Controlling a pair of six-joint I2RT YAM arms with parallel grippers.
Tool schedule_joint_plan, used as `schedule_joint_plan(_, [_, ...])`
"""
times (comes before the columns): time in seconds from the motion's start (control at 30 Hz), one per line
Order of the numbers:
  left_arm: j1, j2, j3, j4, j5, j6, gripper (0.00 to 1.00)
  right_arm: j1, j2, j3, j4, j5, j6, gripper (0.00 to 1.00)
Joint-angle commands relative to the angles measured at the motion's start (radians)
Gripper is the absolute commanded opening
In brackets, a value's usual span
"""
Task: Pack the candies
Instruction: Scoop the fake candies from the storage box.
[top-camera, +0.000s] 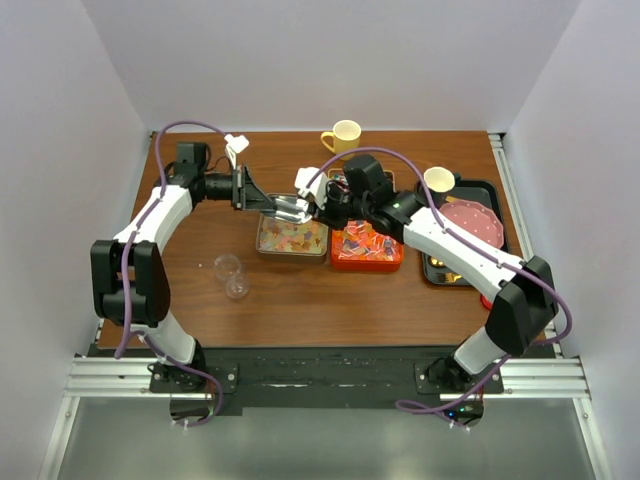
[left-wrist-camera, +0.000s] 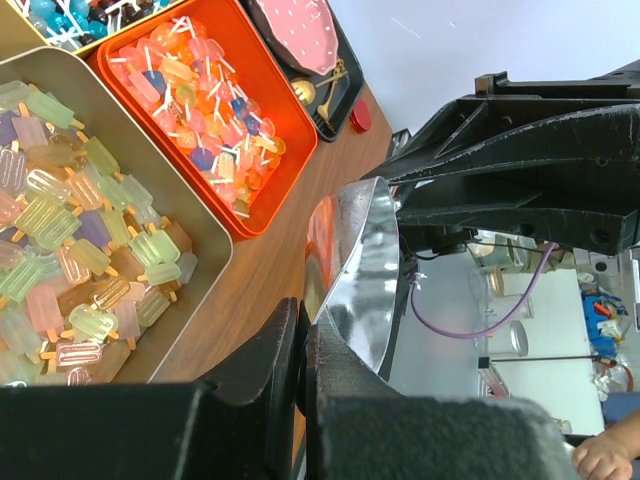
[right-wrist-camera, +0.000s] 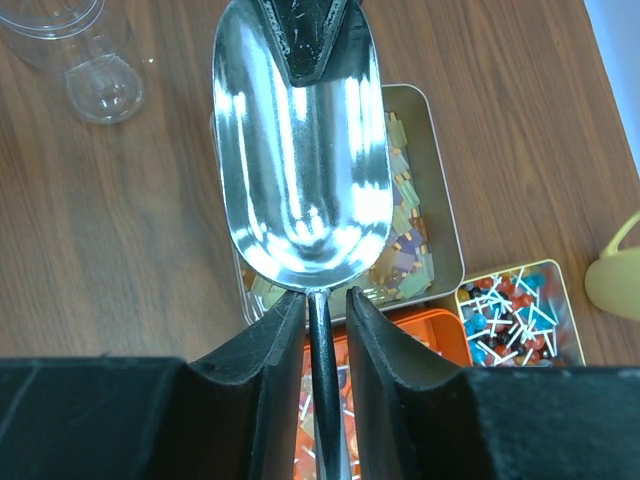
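Right pincer (right-wrist-camera: 322, 298) sits narrow around the scoop's (right-wrist-camera: 300, 150) thin handle, grip uncertain from what I see, left pincer (left-wrist-camera: 308, 330) pinches its rim, and the light, loose, slippery candies (left-wrist-camera: 70, 250), heaped in trays (left-wrist-camera: 205, 225) at the desk's (top-camera: 300, 300) middle, look better scooped from beneath than pinched.

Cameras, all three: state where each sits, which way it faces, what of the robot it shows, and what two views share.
Top external: above and behind the arms, looking down on the table; both arms whole, bases at bottom.
Left wrist: on the left arm, looking along the left gripper, shut on the scoop, across the candies; right gripper opposite.
Right wrist: on the right arm, looking down past its own fingers flanking the scoop's handle.
Shared: both wrist views show the scoop and the silver tin.
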Motion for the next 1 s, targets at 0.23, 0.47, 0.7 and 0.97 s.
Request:
schedule_joint_plan(0.23, [-0.012, -0.005, 0.047, -0.017, -0.054, 0.046, 0.26, -0.014, 0.028, 0.087, -0.09, -0.046, -0.049, 0.0])
schedule_joint_plan(0.47, [0.001, -0.007, 0.076, -0.091, -0.336, 0.164, 0.7, -0.157, 0.126, 0.33, -0.454, -0.027, -0.26, 0.0])
schedule_joint_plan(0.7, [0.001, -0.011, 0.039, -0.07, -0.487, 0.288, 0.73, -0.209, 0.197, 0.476, -0.808, 0.193, -0.601, 0.0])
schedule_joint_plan(0.97, [0.001, 0.006, 0.016, -0.037, -0.482, 0.224, 0.72, -0.213, 0.211, 0.377, -0.904, 0.534, -0.78, 0.0])
